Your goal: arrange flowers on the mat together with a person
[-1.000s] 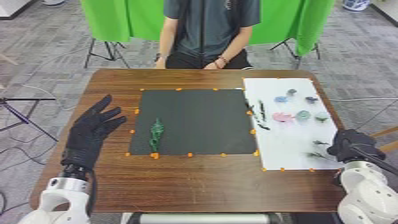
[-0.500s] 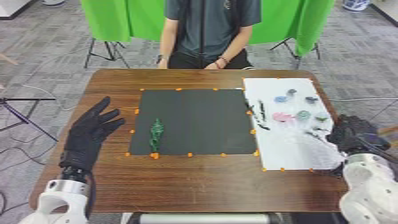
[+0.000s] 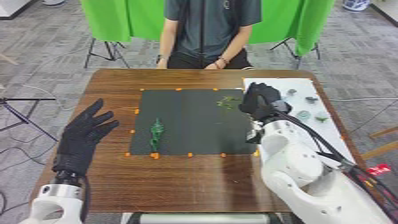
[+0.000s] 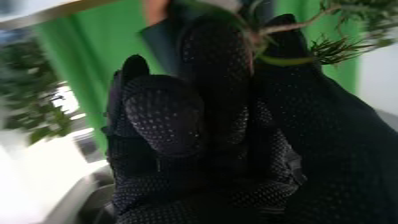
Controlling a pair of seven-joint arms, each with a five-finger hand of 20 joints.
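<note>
A brown wooden table (image 3: 204,185) with visible grain stands on a floor of grey patterned carpet tiles (image 3: 44,60). On it lies a black mat (image 3: 191,132), with small orange markers (image 3: 190,155) around its border. Just beside it, on the robot's right, is a white sheet (image 3: 277,84), partly covered by the right arm. Across the table hangs a bright green cloth (image 3: 107,22), with a black tripod stand (image 3: 108,55) before it, and a blue-and-white vase (image 3: 357,4) stands on the floor at the far right. A wooden chair (image 3: 382,150) is beside the table on the right, and a red-and-white tag (image 3: 379,170) shows near it; its print is too small to make out. A pale roller-like bar (image 3: 204,219) runs along the near edge of the table

A dark green foliage stem (image 3: 156,134) lies lengthwise on the left part of the mat. Several muted flower heads (image 3: 304,116) lie on the white sheet, beyond and beside the right arm. The left hand (image 3: 82,132) is open over the table's left side, its fingers loosely spread, apart from the mat

The right hand (image 3: 259,97) is over the mat's right border, pinching a thin green sprig (image 3: 228,102) that points in over the mat; whether the sprig touches the mat, I cannot tell. In the right wrist view, the sprig's brownish stem and narrow leaves are at the glove's fingertips
</note>
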